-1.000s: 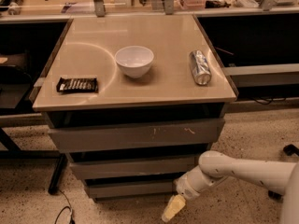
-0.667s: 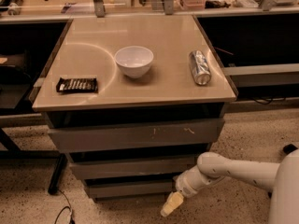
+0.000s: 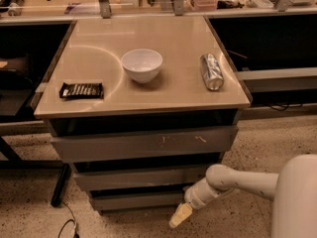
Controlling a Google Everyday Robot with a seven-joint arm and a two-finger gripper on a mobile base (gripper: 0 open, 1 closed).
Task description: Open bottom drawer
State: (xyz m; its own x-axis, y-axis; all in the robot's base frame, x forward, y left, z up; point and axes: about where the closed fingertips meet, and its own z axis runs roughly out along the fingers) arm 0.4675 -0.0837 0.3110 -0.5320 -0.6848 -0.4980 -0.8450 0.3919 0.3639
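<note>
The bottom drawer (image 3: pixel 136 201) is the lowest and narrowest of three grey fronts under the beige tabletop, near the floor. Its flat front shows, with a dark gap above it. My gripper (image 3: pixel 179 216) hangs at the end of the white arm (image 3: pixel 237 180), just in front of and below the drawer's right end, close to the floor. Its pale yellowish tip points down and left.
On the tabletop (image 3: pixel 173 90) stand a white bowl (image 3: pixel 142 65), a silver can (image 3: pixel 211 71) lying on its side and a dark snack bar (image 3: pixel 81 89). The top drawer (image 3: pixel 143 144) has pale scratch marks; the middle drawer (image 3: pixel 141 177) is plain. A cable (image 3: pixel 67 224) lies on the speckled floor at left.
The arm and gripper have shifted slightly left and down along the bottom drawer's right end. The drawers look unchanged.
</note>
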